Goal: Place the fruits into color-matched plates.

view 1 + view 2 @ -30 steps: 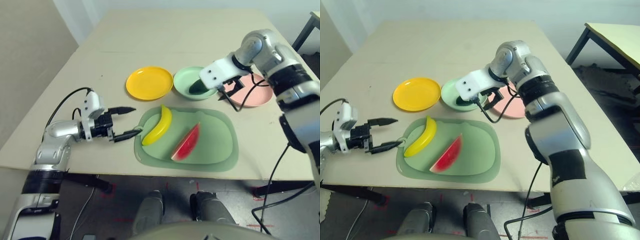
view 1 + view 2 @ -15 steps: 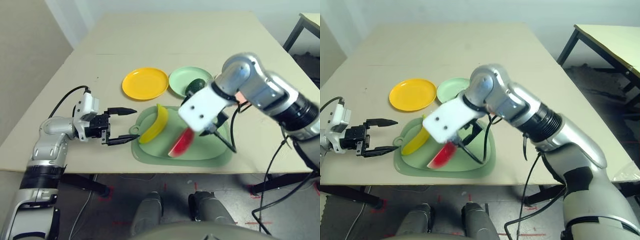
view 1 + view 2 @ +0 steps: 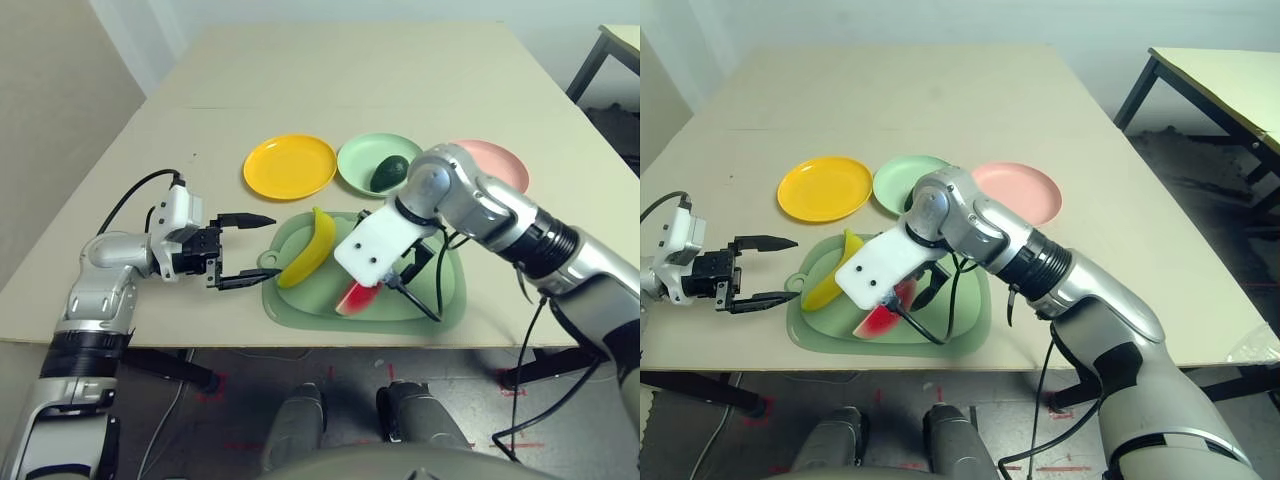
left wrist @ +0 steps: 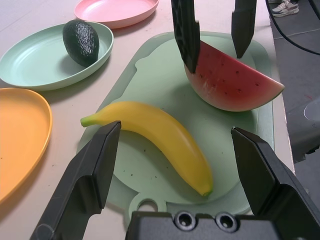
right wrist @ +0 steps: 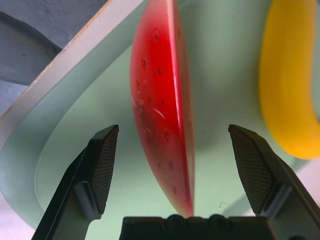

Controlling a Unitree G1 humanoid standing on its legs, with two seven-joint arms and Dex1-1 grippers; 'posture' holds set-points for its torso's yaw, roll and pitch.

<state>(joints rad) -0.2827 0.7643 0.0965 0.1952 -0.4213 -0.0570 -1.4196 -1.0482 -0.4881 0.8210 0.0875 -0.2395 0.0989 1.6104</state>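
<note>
I think I am in a test room or a lab, not a home. I stand at a big plain tan table point(image 3: 330, 80) with nothing homey on it, just toy food and plastic plates set out for practice. The walls point(image 3: 300, 10) are bare and white. Another table with black metal legs point(image 3: 1210, 80) stands off to my right. The floor is grey, and there are red tape marks point(image 3: 215, 385) on it near my feet. Black cables point(image 3: 135, 200) hang off my arms.
</note>
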